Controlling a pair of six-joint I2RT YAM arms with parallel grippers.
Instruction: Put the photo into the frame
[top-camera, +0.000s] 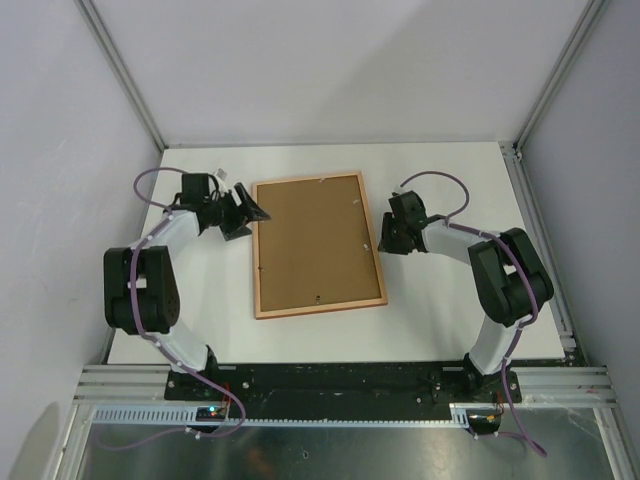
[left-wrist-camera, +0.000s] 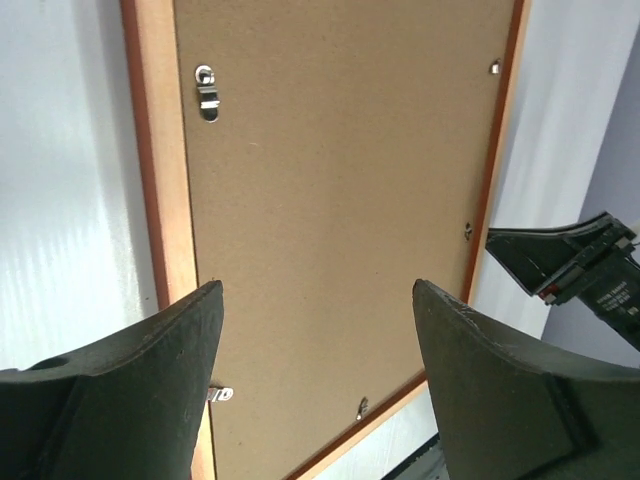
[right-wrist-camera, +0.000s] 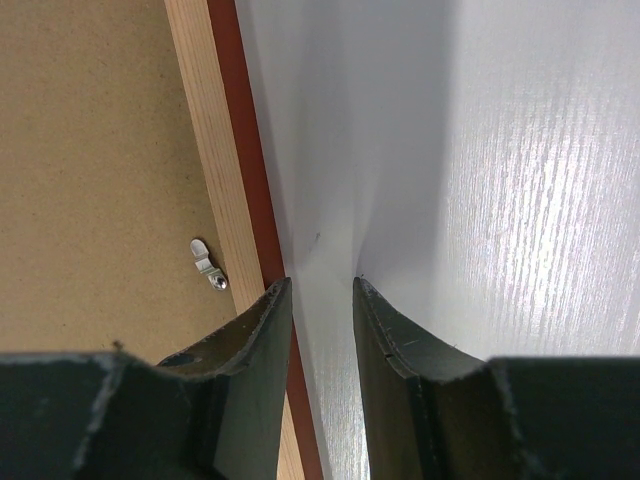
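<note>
Where the two arms rise from the black base rail (top-camera: 340, 378) at the near edge of the table (top-camera: 430, 320), each bends outward and then reaches in toward the middle. The left arm's fingers (left-wrist-camera: 130, 390) are spread wide with nothing between them, held over the frame's left rail, short of the far corner. The right arm's fingers (right-wrist-camera: 250, 340) are drawn close, with only a narrow slit between them and nothing in it. Their tips sit low over bare table just beside the frame's right rail, and one tip meets the red edge, though whether it touches cannot be told.

The frame (top-camera: 320, 305) lies face down at the middle of the table, its long sides running near to far and the whole turned a little off square. Its back shows pale wood rails with a thin red-orange line along the outer edge. The brown backing board (top-camera: 315, 240) fills it — flat, plain and matt — with small metal tabs (right-wrist-camera: 208, 265) turned over its edges. A metal hanger (left-wrist-camera: 206, 92) sits on the board close to the left long rail.

The table is white with a faint streaked sheen under the light. Purple cables (top-camera: 150, 180) loop off both arms. Beyond the frame, pale grey walls (top-camera: 330, 70) close in the far side and both flanks, joined by aluminium posts (top-camera: 120, 70) that slant up from the far corners.
</note>
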